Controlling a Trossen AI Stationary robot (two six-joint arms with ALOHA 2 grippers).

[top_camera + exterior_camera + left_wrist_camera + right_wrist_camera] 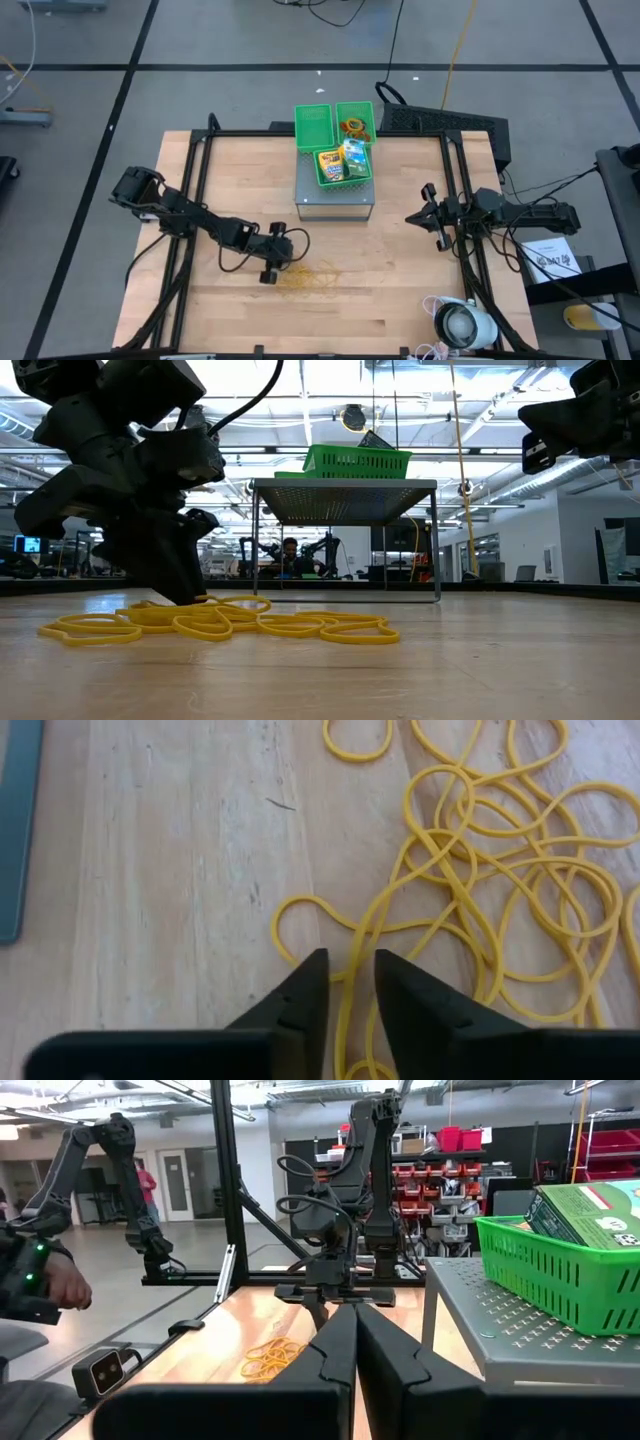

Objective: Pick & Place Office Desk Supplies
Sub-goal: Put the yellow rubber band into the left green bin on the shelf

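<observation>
I have the left gripper [350, 982] down on the table [400, 300], at the edge of the tangle of yellow rubber bands [305, 277] that lies in front of the grey stand [335, 205]. Its fingers [303, 995] stand narrow, with one strand running up through the slim gap between them (whether they actually pinch it I cannot tell). In the low view the gripper's tips meet the wood right at the pile. The right gripper [415, 216] hangs above the table's right side, well apart from the bands, its fingers pressed together and empty. On the stand sit the green mesh bins [335, 140]; one holds the yellow-green crayon box [330, 165] and the green-white packet [355, 159], another holds coloured rings [353, 126].
</observation>
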